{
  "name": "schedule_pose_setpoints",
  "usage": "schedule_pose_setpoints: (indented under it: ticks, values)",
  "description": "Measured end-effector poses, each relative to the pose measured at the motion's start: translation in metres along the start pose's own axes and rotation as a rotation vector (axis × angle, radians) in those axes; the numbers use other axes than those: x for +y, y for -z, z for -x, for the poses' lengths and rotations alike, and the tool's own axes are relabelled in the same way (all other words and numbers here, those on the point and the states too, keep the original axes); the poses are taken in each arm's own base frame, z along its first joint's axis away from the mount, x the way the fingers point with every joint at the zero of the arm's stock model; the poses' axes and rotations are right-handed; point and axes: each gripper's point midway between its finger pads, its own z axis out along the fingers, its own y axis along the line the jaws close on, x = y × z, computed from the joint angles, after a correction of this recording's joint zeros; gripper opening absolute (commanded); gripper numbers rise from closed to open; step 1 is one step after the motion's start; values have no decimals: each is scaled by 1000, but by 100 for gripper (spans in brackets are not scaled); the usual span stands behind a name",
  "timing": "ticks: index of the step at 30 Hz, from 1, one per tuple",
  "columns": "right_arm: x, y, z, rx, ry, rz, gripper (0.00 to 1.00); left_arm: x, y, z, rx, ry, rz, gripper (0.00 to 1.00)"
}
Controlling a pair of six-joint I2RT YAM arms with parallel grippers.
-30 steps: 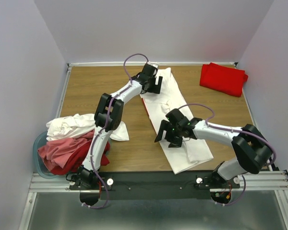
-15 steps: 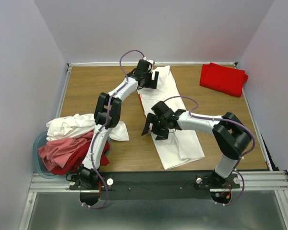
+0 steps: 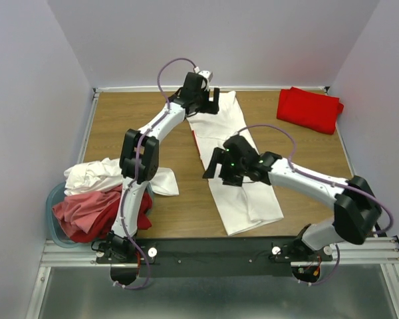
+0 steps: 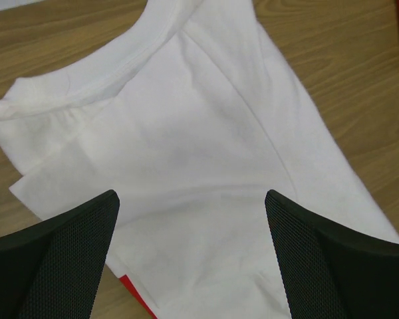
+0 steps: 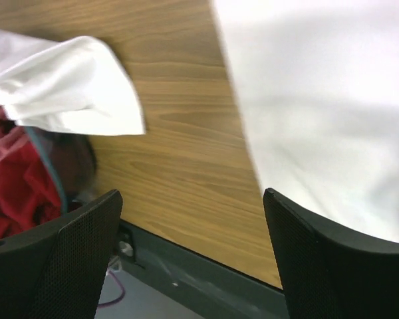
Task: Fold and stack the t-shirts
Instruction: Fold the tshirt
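Heap [image 3: 96, 174]: nearest the arm bases, on the left. Unfolded t-shirts, a white one on top, dusty pink and red cloth [image 3: 86, 212] underneath, all spilling out of the pale blue tub [image 3: 53, 206]. Nothing here is folded yet.
Right gripper [image 5: 191, 196]: jaws spread wide with nothing between them. It hovers by the left edge of the long white shirt, and its wrist view shows bare wood below.
White t-shirt [image 3: 246, 199]: mid-table [image 3: 120, 126], folded lengthwise into a narrow strip. It runs from the near edge towards the far wall, collar at the far end.
Red sliver [image 4: 136, 296]: it peeks out from under the strip's left edge. Print or another layer, I can't tell.
Left gripper [image 4: 191, 196]: up at the far end, over the collar area. Its jaws are wide open and empty, and they are clear of the cloth.
Red t-shirt [image 3: 309, 108]: far right corner, folded, lying alone and well apart from the rest. By my reading it's the start of the stack.
Progress: early going, I'd judge. One shirt looks finished. The white one still needs its crosswise folds, then a trip onto the red one. After that the whole heap is left.
Writing: none legible, with no brand, tag or label to read in any view.
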Motion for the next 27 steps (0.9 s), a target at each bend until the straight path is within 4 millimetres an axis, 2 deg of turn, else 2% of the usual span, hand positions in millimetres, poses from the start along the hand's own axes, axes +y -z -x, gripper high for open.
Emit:
schedule_pose_setpoints:
  ticks: [3,6,8,13,15,20,23,27]
  values:
    - [-29,20,-4,-37,-15,-50,94,-16,31,22,-58,33,-27,97]
    - [-70,31,-16,-45,-29,-138,94,-25,48,21,-65,72,-39,96]
    - [-97,36,-33,-27,-38,-200,94,-30,46,6,-38,104,-45,96]
    - [-135,41,-57,-5,-61,-275,94,-38,26,-60,107,141,-36,97]
    - [-149,41,-65,7,-65,-306,94,-42,19,-79,146,153,-34,97]
    - [-161,38,-75,26,-67,-329,93,-48,16,-110,210,182,-25,98]
    - [-159,35,-77,33,-73,-309,92,-47,14,-111,207,197,-22,98]
    - [-145,29,-79,47,-99,-236,92,-46,7,-107,197,199,-16,98]
